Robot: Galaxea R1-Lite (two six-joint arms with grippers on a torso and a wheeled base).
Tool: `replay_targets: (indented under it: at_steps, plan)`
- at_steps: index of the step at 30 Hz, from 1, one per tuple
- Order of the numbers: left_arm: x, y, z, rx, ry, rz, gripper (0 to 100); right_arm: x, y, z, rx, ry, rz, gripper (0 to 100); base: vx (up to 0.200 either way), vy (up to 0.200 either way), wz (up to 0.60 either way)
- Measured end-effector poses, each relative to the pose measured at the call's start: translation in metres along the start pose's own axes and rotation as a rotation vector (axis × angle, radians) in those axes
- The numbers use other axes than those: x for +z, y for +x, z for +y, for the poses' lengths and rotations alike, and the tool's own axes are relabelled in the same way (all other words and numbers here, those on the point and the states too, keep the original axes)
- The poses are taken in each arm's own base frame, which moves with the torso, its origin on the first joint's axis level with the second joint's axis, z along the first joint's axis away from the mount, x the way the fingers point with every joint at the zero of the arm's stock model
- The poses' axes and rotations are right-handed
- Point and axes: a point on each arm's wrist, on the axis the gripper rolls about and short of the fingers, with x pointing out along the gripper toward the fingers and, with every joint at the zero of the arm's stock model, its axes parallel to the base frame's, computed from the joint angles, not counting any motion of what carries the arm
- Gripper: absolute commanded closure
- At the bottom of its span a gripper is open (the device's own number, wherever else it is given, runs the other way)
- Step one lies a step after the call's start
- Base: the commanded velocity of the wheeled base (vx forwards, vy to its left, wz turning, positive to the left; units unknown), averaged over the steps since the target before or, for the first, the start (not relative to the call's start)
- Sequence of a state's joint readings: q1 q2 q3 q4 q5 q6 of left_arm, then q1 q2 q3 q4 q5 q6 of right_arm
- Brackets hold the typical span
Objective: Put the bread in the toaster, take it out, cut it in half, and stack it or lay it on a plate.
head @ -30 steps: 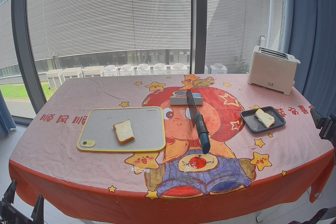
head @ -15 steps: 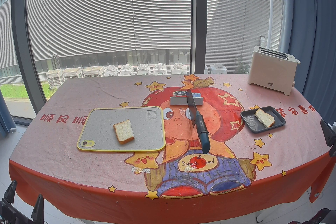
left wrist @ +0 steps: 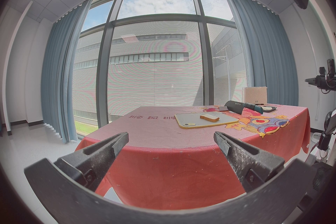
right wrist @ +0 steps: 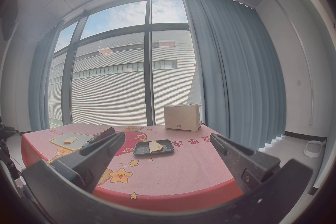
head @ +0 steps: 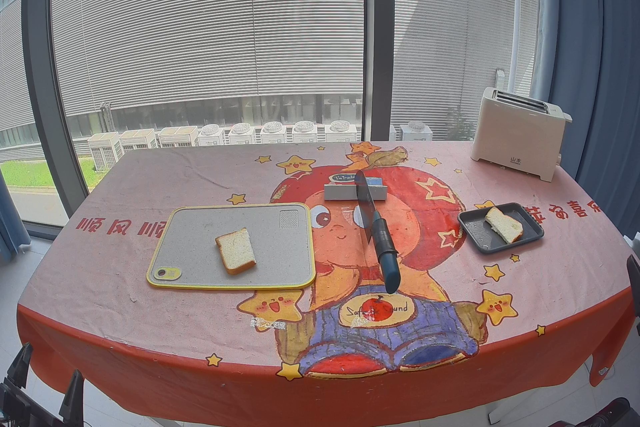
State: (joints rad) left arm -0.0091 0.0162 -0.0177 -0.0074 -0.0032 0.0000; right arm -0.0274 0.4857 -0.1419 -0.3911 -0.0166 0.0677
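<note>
One half slice of bread [head: 235,250] lies on the grey, yellow-rimmed cutting board [head: 193,248]. The other bread half [head: 504,224] lies in the dark tray-like plate [head: 480,236] at the right. A knife [head: 377,231] with a dark blue handle rests between them, its blade on a small grey holder [head: 355,189]. The cream toaster [head: 520,131] stands at the back right. My left gripper [head: 41,385] hangs open in front of the table's front left corner, its fingers [left wrist: 98,158] empty. My right gripper [right wrist: 166,161] is open and empty, off the table's right edge.
The table [head: 167,181] carries a pink cartoon cloth with an orange skirt. A large window with dark frames stands behind it, and blue curtains hang at both sides. My right arm shows at the right of the left wrist view.
My right gripper has drawn back from the table's right edge and moved almost out of the head view. The bread, knife, board and left gripper have not moved.
</note>
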Motion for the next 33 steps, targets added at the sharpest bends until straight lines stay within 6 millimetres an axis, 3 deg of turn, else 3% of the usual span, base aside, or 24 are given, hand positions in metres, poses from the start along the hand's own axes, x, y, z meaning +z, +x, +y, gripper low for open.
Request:
replay_targets:
  at_steps: [6,21,33]
  plan:
    - [0.000,0.000,0.000,0.000,0.000,0.000,0,-0.003,-0.013,0.000,-0.001,-0.008,-0.025,0,0.000,0.000,0.00]
    - [0.000,0.000,0.000,0.000,0.000,0.000,0,-0.036,-0.044,-0.002,-0.006,-0.008,0.041,0,0.000,0.000,0.00]
    - [0.000,0.000,0.000,0.000,0.000,0.000,0,-0.047,-0.050,-0.003,-0.002,-0.012,0.008,0,0.000,0.000,0.00]
